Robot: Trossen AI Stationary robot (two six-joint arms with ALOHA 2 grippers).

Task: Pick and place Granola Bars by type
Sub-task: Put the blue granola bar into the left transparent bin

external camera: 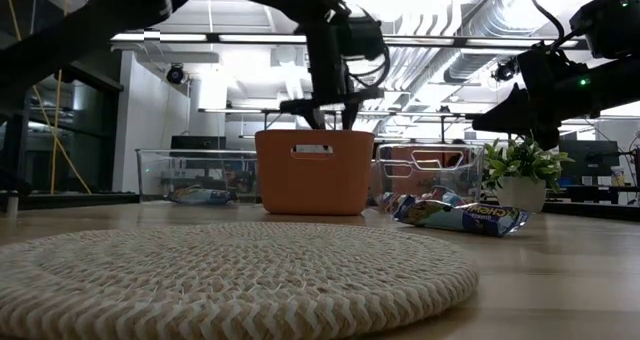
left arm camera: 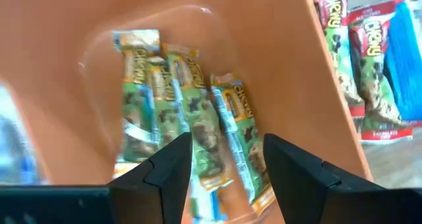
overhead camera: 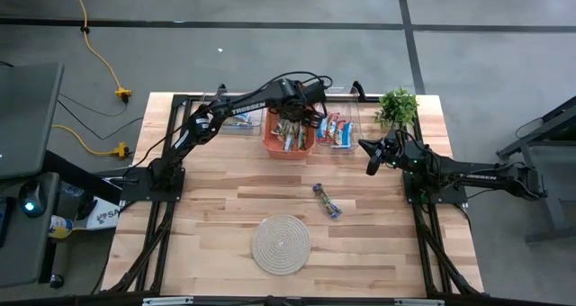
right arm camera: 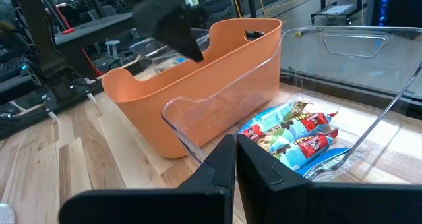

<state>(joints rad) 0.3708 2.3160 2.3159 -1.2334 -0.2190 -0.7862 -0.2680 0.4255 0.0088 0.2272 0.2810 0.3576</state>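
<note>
Bars first: about four green-and-tan granola bars (left arm camera: 191, 112) lie in the orange bin (left arm camera: 277, 46) straight beneath my left hand (left arm camera: 224, 161), whose fingers are spread with nothing between them. My right hand (right arm camera: 235, 159) is pinched closed, empty, beside the clear bin (right arm camera: 369, 125) with roughly three red-and-blue bars (right arm camera: 297, 135). The high and low views show one blue bar (overhead camera: 327, 201) alone on the surface (overhead camera: 216, 207), nearer my right hand, beside the rope mat (overhead camera: 281, 243).
</note>
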